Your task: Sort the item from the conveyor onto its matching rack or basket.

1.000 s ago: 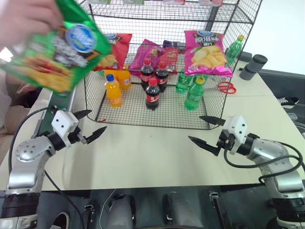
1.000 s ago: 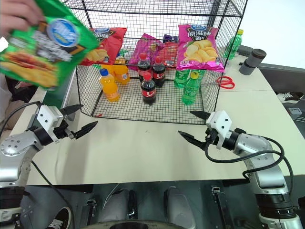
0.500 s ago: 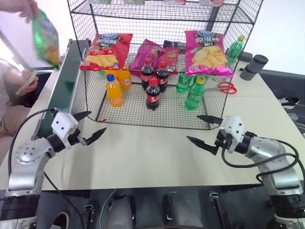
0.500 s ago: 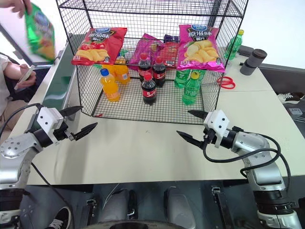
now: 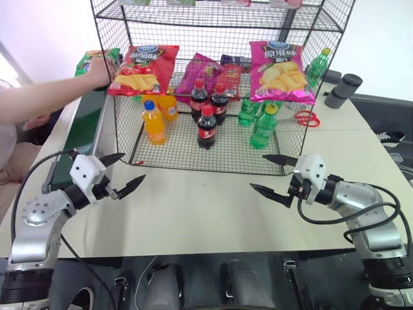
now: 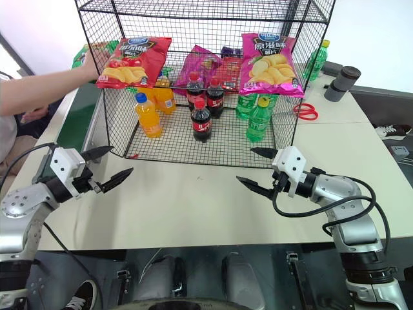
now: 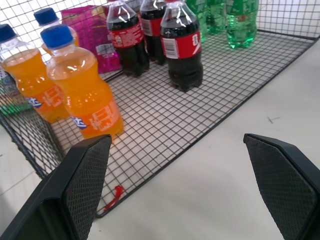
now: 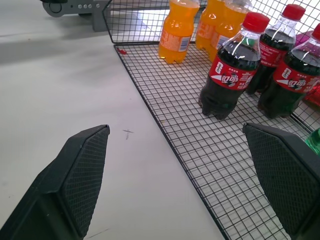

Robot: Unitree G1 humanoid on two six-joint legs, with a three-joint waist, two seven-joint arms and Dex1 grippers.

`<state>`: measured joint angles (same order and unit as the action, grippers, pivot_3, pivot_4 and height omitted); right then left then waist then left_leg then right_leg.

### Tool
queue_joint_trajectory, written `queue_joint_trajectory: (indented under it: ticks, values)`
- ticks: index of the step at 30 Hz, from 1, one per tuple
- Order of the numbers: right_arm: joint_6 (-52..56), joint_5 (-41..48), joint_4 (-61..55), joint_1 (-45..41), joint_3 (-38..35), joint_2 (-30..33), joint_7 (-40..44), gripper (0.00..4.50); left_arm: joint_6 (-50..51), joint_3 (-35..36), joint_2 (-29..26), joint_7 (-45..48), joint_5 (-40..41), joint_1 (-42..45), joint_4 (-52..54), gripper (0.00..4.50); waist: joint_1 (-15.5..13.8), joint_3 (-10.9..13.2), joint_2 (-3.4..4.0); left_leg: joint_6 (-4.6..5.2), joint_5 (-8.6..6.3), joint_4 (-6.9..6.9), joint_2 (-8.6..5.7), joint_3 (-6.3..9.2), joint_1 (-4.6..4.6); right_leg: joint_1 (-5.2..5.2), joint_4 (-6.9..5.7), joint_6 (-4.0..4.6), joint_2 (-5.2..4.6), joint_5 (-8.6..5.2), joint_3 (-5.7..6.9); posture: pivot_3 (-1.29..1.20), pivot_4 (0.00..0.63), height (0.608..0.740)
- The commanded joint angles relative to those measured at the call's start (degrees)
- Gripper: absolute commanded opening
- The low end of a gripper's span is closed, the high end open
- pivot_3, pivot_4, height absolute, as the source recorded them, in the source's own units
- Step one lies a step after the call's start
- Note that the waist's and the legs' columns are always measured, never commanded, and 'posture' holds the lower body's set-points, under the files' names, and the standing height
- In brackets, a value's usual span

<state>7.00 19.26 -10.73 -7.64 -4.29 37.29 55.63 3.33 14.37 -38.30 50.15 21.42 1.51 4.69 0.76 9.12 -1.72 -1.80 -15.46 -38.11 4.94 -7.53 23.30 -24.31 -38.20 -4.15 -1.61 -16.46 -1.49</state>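
person's hand (image 5: 98, 70) on green crisp bag (image 5: 90, 61) — conveyor (image 5: 80, 126) end

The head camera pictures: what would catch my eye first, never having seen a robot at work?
Probably the tall black wire rack at the table's far side, hung with red and pink crisp bags over rows of orange, cola and green bottles. Next, a person's arm reaching in from the left, setting a green crisp bag on the conveyor. Nearer, the left tool and right tool hover open above the table.
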Motion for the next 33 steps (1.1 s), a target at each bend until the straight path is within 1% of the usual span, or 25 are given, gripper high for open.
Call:
queue_joint_trajectory:
  ticks: [1, 15, 33]
  values:
    - [-0.75, 0.29, -1.07, -0.30, -0.35, 0.52, 0.09, 4.45, -0.74, 1.24, -0.38, 0.68, 1.41, 0.44, 1.64, 4.50, 0.00, 0.00, 0.00, 0.00, 0.00, 0.00, 0.00, 0.00, 0.00, 0.00, 0.00, 0.00, 0.00, 0.00, 0.00, 0.00, 0.150, 0.740]
    - [-0.12, 0.44, -2.17, 0.02, -0.13, 0.34, -0.71, 4.45, -0.49, 1.17, -0.28, 0.87, 1.22, 1.55, 0.22, 4.50, 0.00, 0.00, 0.00, 0.00, 0.00, 0.00, 0.00, 0.00, 0.00, 0.00, 0.00, 0.00, 0.00, 0.00, 0.00, 0.00, 0.150, 0.740]
    - [-0.27, 0.51, -1.22, -1.74, 1.28, -0.22, -1.14, 4.45, -2.58, 1.80, -0.73, 0.13, 0.21, 0.29, 0.59, 4.50, 0.01, 0.00, 0.00, 0.00, 0.00, 0.00, 0.00, 0.00, 0.00, 0.00, 0.00, 0.00, 0.00, 0.00, 0.00, 0.00, 0.150, 0.740]
